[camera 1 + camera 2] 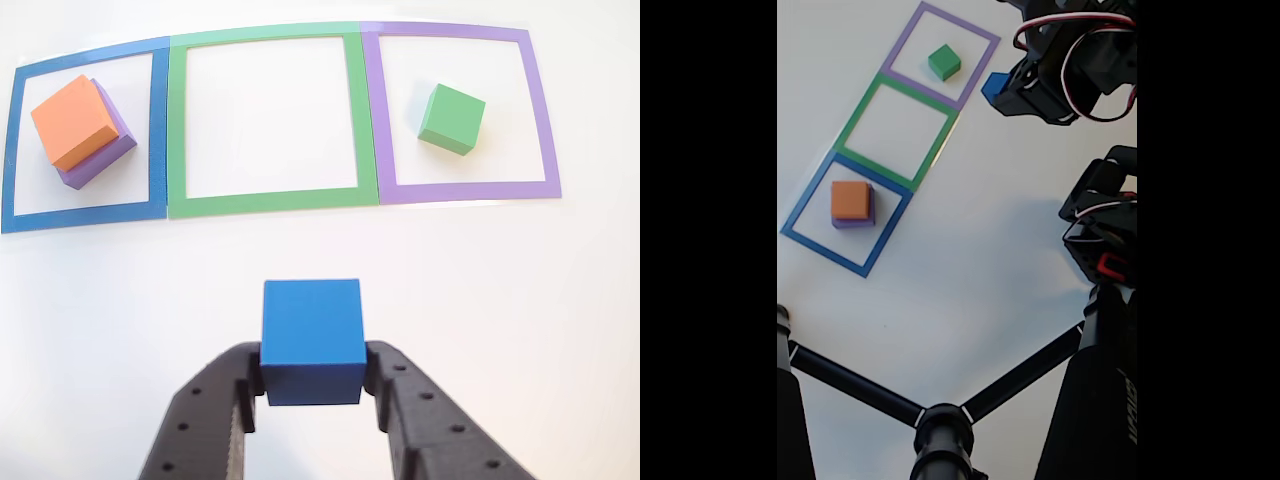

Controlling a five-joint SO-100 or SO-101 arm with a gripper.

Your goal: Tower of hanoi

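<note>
The black two-finger gripper (312,385) is clamped on the small matte blue cube (311,338), held clear of the white table (520,300) short of the flat outlines, evidently in transit to a square.

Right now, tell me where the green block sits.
The green block lies inside the purple square outline, at the right end of the row in the other view, alone and apart from the blue cube in the gripper.

No readable text, labels or numbers.
</note>
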